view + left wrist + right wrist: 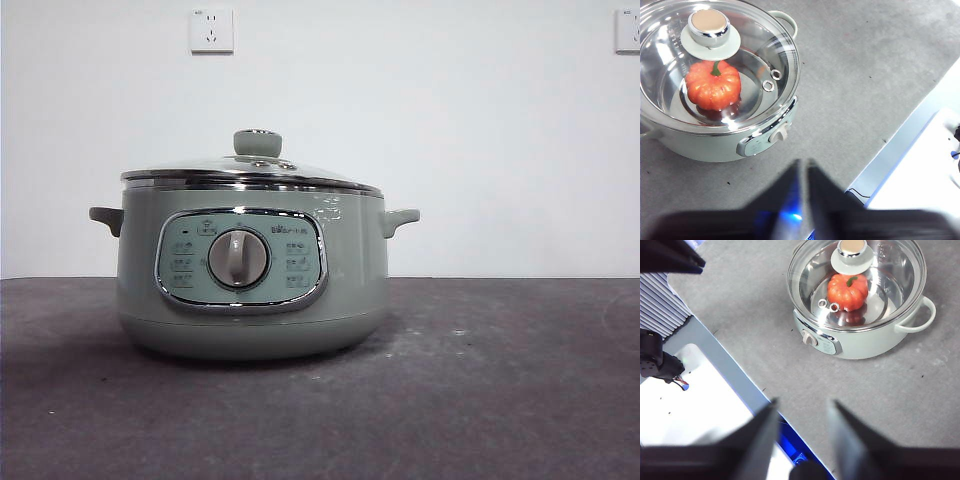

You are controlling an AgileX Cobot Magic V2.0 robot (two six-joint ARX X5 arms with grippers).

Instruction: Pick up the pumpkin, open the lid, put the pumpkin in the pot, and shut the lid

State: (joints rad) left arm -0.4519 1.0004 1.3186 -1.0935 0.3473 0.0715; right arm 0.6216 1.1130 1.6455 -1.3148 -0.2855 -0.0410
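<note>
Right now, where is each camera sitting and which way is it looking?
Front view: low at table height, looking level at the pot with the lid on; no arm shows.
Left wrist view: above, looking down at the pumpkin through the lid; left gripper shut.
Right wrist view: above, from the other side; right gripper open.
Both wrist views share the pumpkin inside the closed pot.

The front camera sits low at table height, close to the pot [252,270], facing the wall. Both wrist cameras look down from well above, sharing that pot from opposite sides.
</note>
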